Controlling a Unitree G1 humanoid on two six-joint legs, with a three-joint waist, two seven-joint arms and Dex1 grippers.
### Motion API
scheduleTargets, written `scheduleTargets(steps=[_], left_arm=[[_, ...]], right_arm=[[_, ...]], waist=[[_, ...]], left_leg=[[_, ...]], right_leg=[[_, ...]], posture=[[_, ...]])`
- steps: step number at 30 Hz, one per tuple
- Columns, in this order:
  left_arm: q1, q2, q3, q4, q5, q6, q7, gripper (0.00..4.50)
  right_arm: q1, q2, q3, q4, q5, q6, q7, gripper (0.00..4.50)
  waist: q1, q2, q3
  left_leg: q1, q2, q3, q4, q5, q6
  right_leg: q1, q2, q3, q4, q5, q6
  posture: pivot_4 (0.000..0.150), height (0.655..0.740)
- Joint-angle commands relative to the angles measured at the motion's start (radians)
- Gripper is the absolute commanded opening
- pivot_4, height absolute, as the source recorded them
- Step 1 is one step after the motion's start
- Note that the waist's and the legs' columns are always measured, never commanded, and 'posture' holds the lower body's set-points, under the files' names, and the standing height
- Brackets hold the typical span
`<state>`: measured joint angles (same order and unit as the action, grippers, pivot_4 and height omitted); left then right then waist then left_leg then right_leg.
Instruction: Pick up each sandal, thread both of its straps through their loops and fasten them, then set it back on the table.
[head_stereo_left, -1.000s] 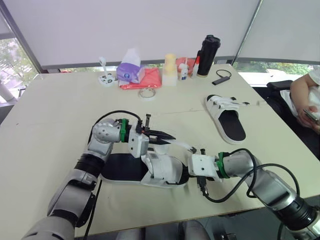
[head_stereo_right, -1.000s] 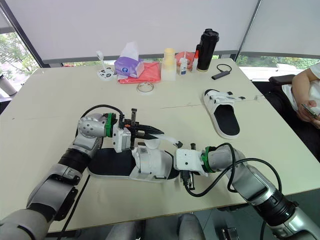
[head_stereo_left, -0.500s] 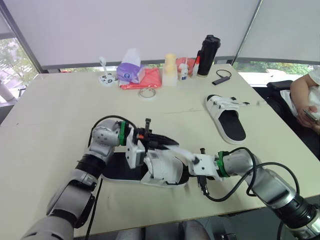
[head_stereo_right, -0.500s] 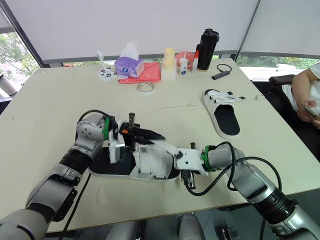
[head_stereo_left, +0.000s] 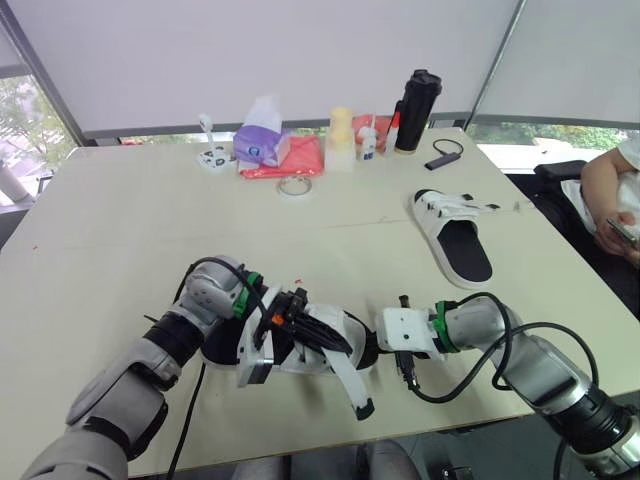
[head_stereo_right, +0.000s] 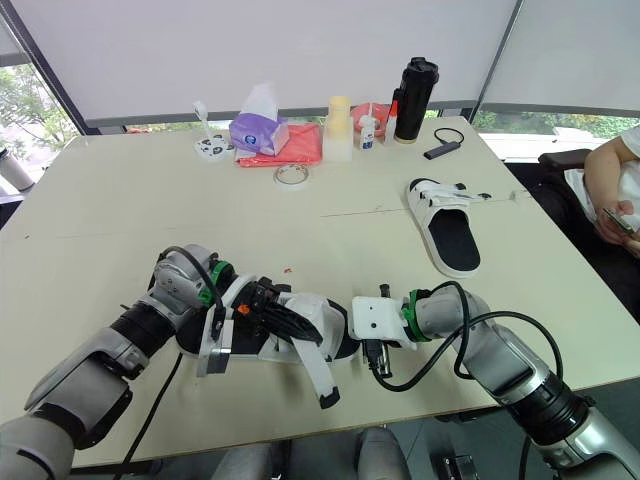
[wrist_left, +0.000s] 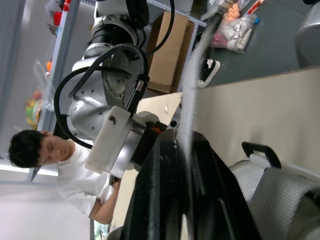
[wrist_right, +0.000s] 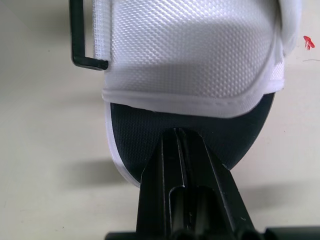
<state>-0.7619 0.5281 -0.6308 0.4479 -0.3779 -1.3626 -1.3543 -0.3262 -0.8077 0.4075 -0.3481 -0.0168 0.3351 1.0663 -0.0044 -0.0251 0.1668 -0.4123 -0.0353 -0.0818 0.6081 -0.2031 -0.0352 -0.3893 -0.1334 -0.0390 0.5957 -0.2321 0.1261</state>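
Note:
The near sandal (head_stereo_left: 318, 332), white upper on a black footbed, lies at the table's front. My left gripper (head_stereo_left: 328, 338) sits over its upper, shut on a white strap (head_stereo_left: 350, 380) that trails toward the front edge and ends in a dark tip. In the left wrist view the strap (wrist_left: 192, 85) runs between the black fingers. My right gripper (head_stereo_left: 370, 351) is at the sandal's toe, shut; in the right wrist view its fingertips (wrist_right: 176, 137) rest on the black footbed (wrist_right: 135, 130). The second sandal (head_stereo_left: 452, 235) lies flat at the right with loose straps.
Along the table's (head_stereo_left: 120, 220) far edge stand a tissue pack (head_stereo_left: 260, 140), a red cloth (head_stereo_left: 295, 157), a pale bottle (head_stereo_left: 340, 138), a black flask (head_stereo_left: 415, 97) and a tape ring (head_stereo_left: 296, 185). A person's arm (head_stereo_left: 605, 195) shows at the right edge.
My left gripper has turned and swung down toward the front edge, drawing the strap across the upper from pointing right to trailing forward. The right gripper stays at the toe.

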Motion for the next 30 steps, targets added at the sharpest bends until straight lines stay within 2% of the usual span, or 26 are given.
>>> scheduleTargets(steps=[1,2,4,6,9,14,18,20,22,25,28,30], left_arm=[[-0.034,0.006,-0.016,-0.032,-0.016,0.0,0.022,1.75],[-0.035,0.01,-0.02,-0.033,-0.013,-0.002,0.025,2.33],[-0.04,0.023,-0.028,-0.044,-0.019,-0.01,0.03,3.21],[-0.042,0.034,-0.033,-0.06,-0.026,0.006,0.032,4.39],[-0.044,0.077,-0.056,-0.108,-0.04,0.059,0.007,4.46],[-0.078,0.185,-0.039,-0.239,-0.08,0.278,-0.074,4.46],[-0.093,0.204,0.011,-0.216,-0.077,0.325,-0.127,4.46],[-0.108,0.184,0.062,-0.173,-0.064,0.382,-0.104,4.46],[-0.138,0.149,0.123,-0.132,-0.045,0.545,-0.015,4.46],[-0.181,0.124,0.189,-0.107,-0.065,0.902,0.09,4.46],[-0.207,0.158,0.233,-0.173,-0.226,1.427,0.091,4.46],[-0.228,0.153,0.287,-0.176,-0.282,1.596,0.089,4.46]], right_arm=[[0.025,-0.022,0.025,0.098,-0.08,0.047,-0.024,0.0],[0.027,-0.022,0.025,0.096,-0.081,0.047,-0.025,0.0],[0.029,-0.022,0.026,0.096,-0.083,0.047,-0.026,0.0],[0.032,-0.022,0.026,0.095,-0.084,0.046,-0.028,0.0],[0.032,-0.023,0.03,0.095,-0.088,0.044,-0.028,0.0],[0.021,-0.022,0.035,0.109,-0.091,0.033,-0.025,0.0],[0.016,-0.016,0.038,0.119,-0.096,0.025,-0.022,0.0],[0.012,-0.014,0.039,0.123,-0.096,0.021,-0.021,0.0],[0.009,-0.012,0.042,0.125,-0.096,0.02,-0.022,0.0],[0.008,-0.007,0.046,0.125,-0.095,0.021,-0.022,0.0],[0.004,-0.002,0.049,0.125,-0.093,0.024,-0.024,0.0],[0.0,0.0,0.05,0.123,-0.092,0.028,-0.023,0.0]], waist=[[0.001,0.0,0.0],[0.001,0.0,0.0],[0.001,0.0,0.0],[0.001,0.0,0.0],[0.0,0.0,0.0],[-0.004,0.001,0.0],[-0.005,0.002,0.001],[-0.006,0.002,0.001],[-0.005,0.002,0.001],[-0.004,0.001,0.002],[-0.011,0.002,0.002],[-0.011,0.002,0.002]], left_leg=[[0.0,0.0,0.0,0.0,0.0,0.0],[0.0,0.0,0.0,0.0,0.0,0.0],[0.0,0.0,0.0,0.0,0.0,0.0],[0.0,0.001,0.0,0.0,0.0,0.0],[0.0,0.001,0.0,0.0,0.0,0.0],[0.0,0.001,0.0,0.0,0.0,0.0],[0.0,0.002,0.0,0.0,0.0,0.0],[0.0,0.003,-0.001,0.0,0.0,0.0],[-0.001,0.003,-0.001,0.0,0.0,0.0],[-0.002,0.002,-0.001,0.002,0.0,0.0],[-0.002,0.0,-0.001,0.003,0.0,0.0],[-0.002,0.001,-0.002,0.002,0.0,0.0]], right_leg=[[0.0,0.0,0.0,0.0,0.0,0.0],[0.0,0.0,0.0,0.0,0.0,0.0],[0.0,0.0,0.0,0.0,0.0,0.0],[0.0,0.0,0.0,0.0,0.0,0.0],[0.0,0.0,0.0,0.0,0.0,0.0],[0.0,0.0,0.0,0.0,0.0,0.0],[0.0,0.0,0.0,-0.001,0.0,0.0],[0.0,0.0,0.0,-0.002,0.0,0.0],[-0.001,0.0,0.0,-0.001,0.0,0.0],[-0.001,0.001,0.0,0.0,0.0,0.0],[-0.001,0.001,0.0,0.0,0.0,0.0],[-0.002,0.001,0.0,0.001,0.0,0.0]], posture=[[0.15,0.74],[0.15,0.74],[0.15,0.74],[0.15,0.74],[0.15,0.74],[0.15,0.74],[0.15,0.74],[0.15,0.74],[0.15,0.74],[0.15,0.74],[0.15,0.74],[0.15,0.74]])
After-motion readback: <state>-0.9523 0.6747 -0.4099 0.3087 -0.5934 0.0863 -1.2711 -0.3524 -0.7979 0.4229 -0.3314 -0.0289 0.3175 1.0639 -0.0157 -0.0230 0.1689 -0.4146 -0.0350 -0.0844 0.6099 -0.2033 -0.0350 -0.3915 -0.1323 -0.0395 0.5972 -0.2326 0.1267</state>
